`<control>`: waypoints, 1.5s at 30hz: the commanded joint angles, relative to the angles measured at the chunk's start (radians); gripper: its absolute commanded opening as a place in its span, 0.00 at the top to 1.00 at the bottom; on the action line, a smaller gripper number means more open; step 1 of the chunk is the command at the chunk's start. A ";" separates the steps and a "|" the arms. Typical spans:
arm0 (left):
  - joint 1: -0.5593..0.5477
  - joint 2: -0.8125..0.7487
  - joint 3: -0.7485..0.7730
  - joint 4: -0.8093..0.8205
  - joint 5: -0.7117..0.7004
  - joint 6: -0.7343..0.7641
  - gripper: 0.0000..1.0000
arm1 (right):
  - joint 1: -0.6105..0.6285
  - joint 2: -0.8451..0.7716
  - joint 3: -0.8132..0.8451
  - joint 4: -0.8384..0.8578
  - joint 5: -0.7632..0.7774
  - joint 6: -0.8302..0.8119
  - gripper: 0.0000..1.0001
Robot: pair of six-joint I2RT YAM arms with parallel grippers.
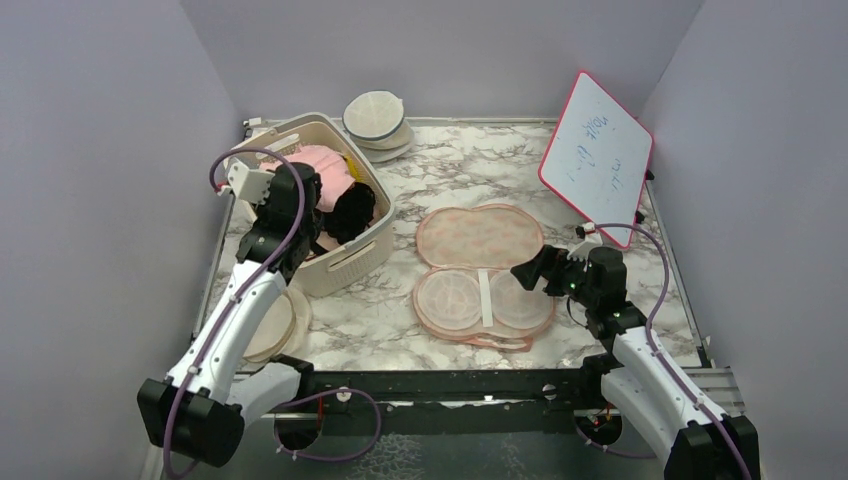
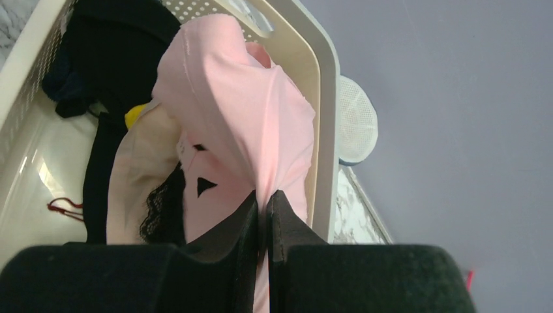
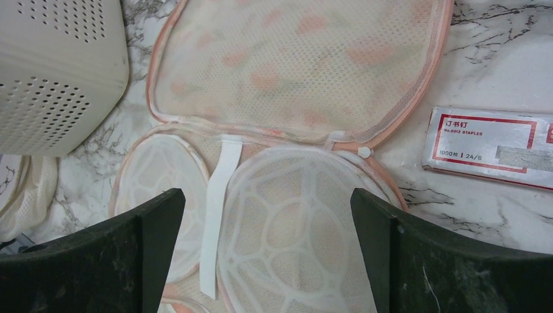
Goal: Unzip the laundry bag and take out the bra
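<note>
Peach laundry bag [image 1: 478, 240] unzipped flat mid-desk, pink bra [image 2: 241, 111] clamped in left gripper [image 2: 263, 197] over far-left basket [image 1: 357, 256] holding black garments [image 1: 350, 212], right gripper [image 3: 267, 195] jaws apart

Marble table [image 1: 470, 165]: white w/ grey-black veins, fills mid of top view. Silver metal rim [image 1: 480, 121] along table's far + side edges. Black rail [image 1: 450, 385] across table's near edge. Plain matte lavender-grey walls box table in on 3 sides: back wall [image 1: 440, 50] behind far edge, L wall [image 1: 90, 200] at table's left, R wall [image 1: 760, 180] at table's right. Red-framed whiteboard [image 1: 598, 158] at table's far-right corner, tilted, by R wall; blue scribble illegible. Light even, diffuse; shadows on table soft.
</note>
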 commanded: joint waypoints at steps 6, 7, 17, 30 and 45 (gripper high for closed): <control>0.006 -0.229 -0.120 -0.033 0.110 -0.077 0.98 | -0.004 -0.002 -0.007 0.036 0.001 0.001 0.03; 0.006 -0.242 -0.130 -0.043 0.112 -0.079 0.97 | -0.004 -0.003 -0.007 0.036 0.000 0.001 0.03; 0.006 -0.267 -0.211 -0.064 0.190 -0.122 0.91 | -0.004 -0.004 -0.009 0.036 -0.002 0.001 0.03; 0.006 -0.256 -0.259 -0.063 0.263 -0.138 0.75 | -0.004 -0.008 -0.009 0.035 0.000 0.003 0.04; 0.006 -0.403 -0.193 -0.069 0.317 0.158 0.08 | -0.004 -0.004 -0.009 0.036 -0.002 0.001 0.04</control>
